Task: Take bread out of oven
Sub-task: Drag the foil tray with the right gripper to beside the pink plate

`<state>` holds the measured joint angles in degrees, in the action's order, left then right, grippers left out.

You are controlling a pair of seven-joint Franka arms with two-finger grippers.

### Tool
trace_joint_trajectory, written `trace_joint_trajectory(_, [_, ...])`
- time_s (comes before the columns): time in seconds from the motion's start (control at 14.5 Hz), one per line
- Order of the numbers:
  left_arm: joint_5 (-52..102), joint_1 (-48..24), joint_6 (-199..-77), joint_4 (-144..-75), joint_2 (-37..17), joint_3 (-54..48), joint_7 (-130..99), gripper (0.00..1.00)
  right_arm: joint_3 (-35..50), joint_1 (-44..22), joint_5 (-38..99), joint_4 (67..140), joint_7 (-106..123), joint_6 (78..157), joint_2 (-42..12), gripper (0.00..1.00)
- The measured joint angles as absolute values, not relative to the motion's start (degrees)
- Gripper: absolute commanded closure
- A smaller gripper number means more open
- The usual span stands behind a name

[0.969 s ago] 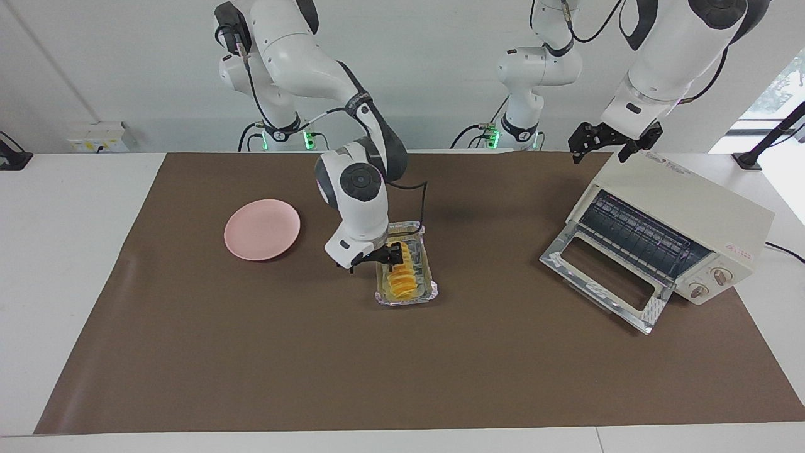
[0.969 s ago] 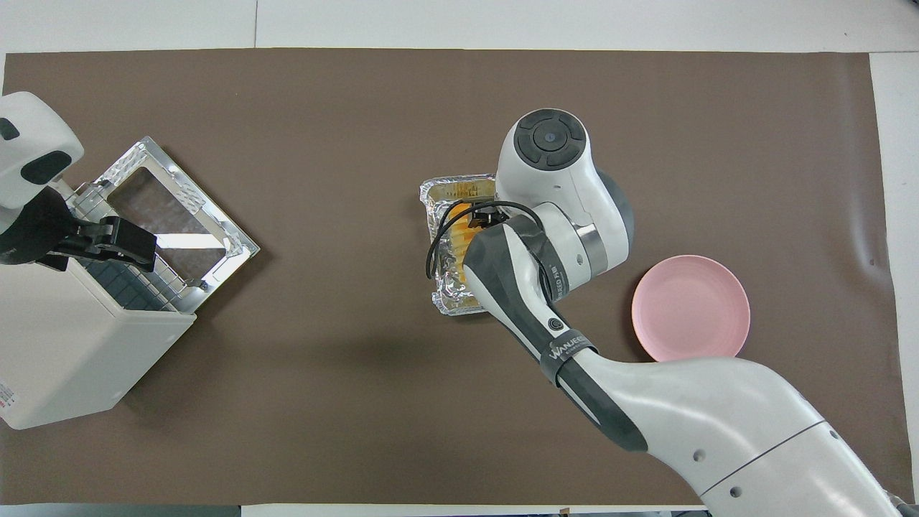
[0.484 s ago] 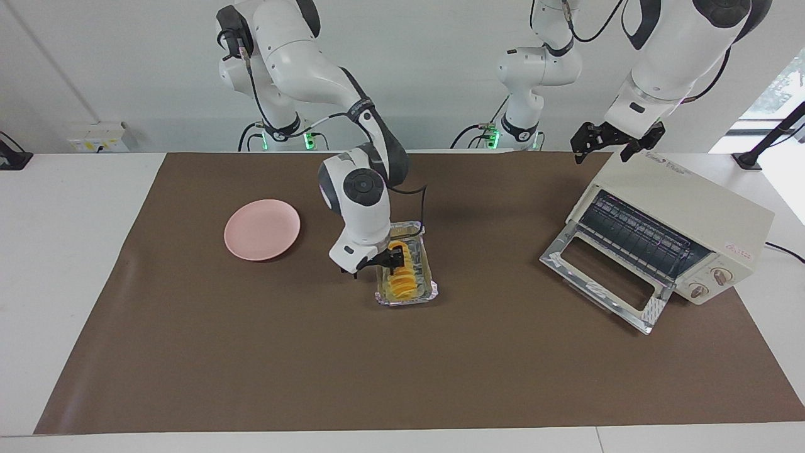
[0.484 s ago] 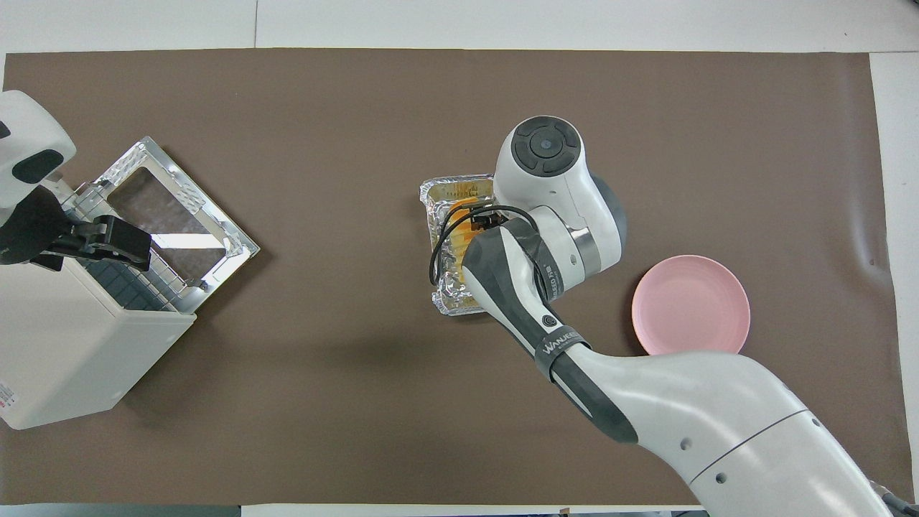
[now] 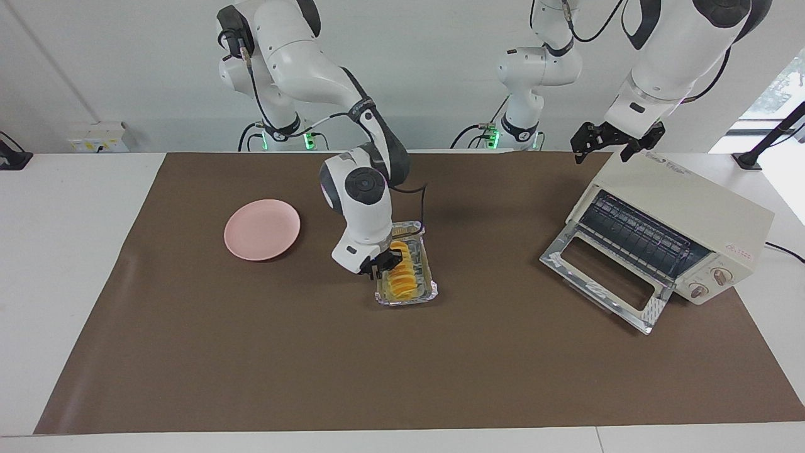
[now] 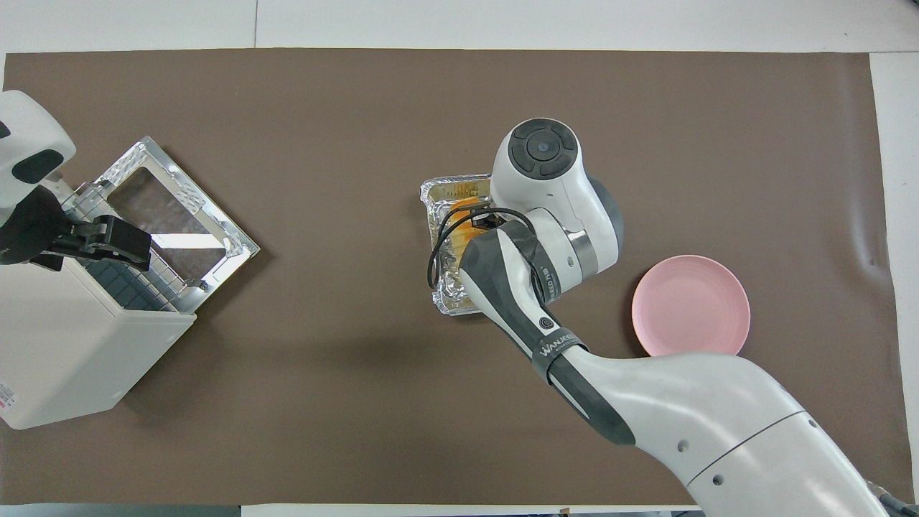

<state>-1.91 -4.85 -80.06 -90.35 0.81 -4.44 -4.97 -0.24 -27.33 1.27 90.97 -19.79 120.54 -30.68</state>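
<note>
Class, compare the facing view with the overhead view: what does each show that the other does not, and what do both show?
Only the facing view shows the oven's knobs, the arms' bases, and the right hand closing on the rim of the foil tray. Only the overhead view shows the right arm's forearm covering much of that tray. Both show the pink plate, the oven with its door open, and the left hand waiting open over the oven.

The bread [image 5: 402, 274] lay in a foil tray [image 5: 429, 284] at mid-table, between the plate [image 5: 261, 229] toward the right arm's end and the open oven [image 5: 685, 220] toward the left arm's end.
</note>
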Motion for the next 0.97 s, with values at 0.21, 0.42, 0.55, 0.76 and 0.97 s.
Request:
trace_joint_trajectory(0.21, [-1.9, -4.8, -80.1, -90.3, 0.8, -4.4, -5.0, 0.00, -0.3, -27.3, 1.3, 90.8, -19.8, 120.4, -30.7, 1.00])
trace_joint_trajectory(0.42, [-1.9, -4.8, -80.1, -90.3, 0.8, -4.4, -5.0, 0.00, -0.5, -27.0, 1.3, 88.8, -19.8, 115.7, -30.7, 1.00])
trace_joint_trajectory(0.55, [-1.9, -4.8, -80.1, -90.3, 0.8, -4.4, -5.0, 0.00, -0.8, -25.5, 1.3, 85.0, -19.8, 109.1, -30.6, 1.00])
trace_joint_trajectory(0.76, [-1.9, -4.8, -80.1, -90.3, 0.8, -4.4, -5.0, 0.00, -1.0, -20.2, 1.3, 80.0, -16.2, 104.1, -30.6, 1.00])
trace_joint_trajectory(0.97, [-1.9, -4.8, -80.1, -90.3, 0.8, -4.4, -5.0, 0.00, -1.1, -14.2, 1.3, 79.4, -9.6, 104.6, -31.1, 1.00])
